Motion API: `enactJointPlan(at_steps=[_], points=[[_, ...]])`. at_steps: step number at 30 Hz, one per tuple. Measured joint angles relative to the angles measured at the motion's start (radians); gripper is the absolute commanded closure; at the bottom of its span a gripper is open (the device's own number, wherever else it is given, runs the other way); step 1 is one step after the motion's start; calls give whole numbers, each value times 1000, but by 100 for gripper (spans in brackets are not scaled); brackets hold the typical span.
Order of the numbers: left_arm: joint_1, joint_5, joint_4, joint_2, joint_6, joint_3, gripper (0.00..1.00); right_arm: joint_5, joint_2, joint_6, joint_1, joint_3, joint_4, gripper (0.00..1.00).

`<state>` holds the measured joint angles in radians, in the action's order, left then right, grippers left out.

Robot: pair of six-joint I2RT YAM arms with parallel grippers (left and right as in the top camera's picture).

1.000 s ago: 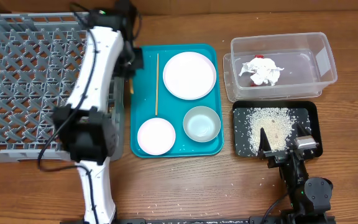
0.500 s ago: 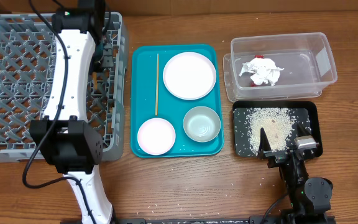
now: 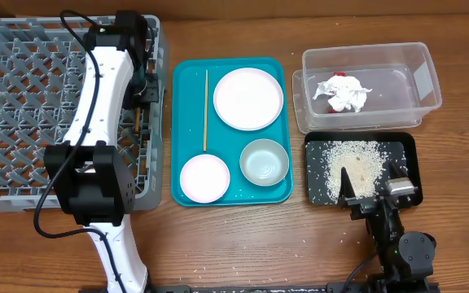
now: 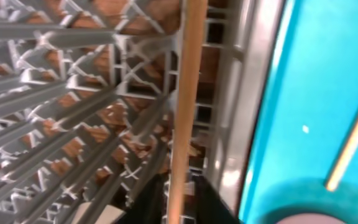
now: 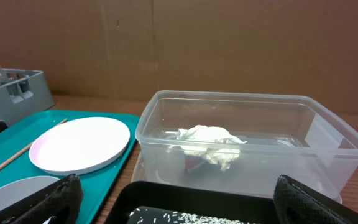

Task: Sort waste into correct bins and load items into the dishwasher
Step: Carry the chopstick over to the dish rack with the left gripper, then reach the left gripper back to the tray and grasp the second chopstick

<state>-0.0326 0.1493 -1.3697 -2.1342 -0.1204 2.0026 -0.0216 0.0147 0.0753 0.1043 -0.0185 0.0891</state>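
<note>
Left gripper (image 4: 178, 202) (above rack (image 4: 55, 37)) straddles chopstick (image 4: 186, 93).

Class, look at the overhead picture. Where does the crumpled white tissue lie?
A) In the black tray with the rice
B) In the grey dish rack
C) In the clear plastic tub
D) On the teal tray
C: the crumpled white tissue sits inside the walls of the clear plastic tub, at the table's far right, above the black tray of rice.
</note>
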Motion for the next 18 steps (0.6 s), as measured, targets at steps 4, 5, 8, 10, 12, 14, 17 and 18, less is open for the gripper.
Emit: enactJointPlan(at_steps=[4,5,8,10,12,14,17,18], points=[[0,-50,-38,0,2,4,44,0,0,0,0,0,0,0],[0,-69,-56,0,-2,13,44,0,0,0,0,0,0,0],[0,-145,-83,0,-3,78,44,0,0,0,0,0,0,0],[-3,-212,-74,0,-3,132,44,0,0,0,0,0,0,0],[-13,-261,-50,3,-3,157,44,0,0,0,0,0,0,0],[-41,-282,-15,4,-6,160,47,0,0,0,0,0,0,0],[-102,-262,47,4,-42,130,50,0,0,0,0,0,0,0],[-121,-251,71,4,-59,114,50,0,0,0,0,0,0,0]])
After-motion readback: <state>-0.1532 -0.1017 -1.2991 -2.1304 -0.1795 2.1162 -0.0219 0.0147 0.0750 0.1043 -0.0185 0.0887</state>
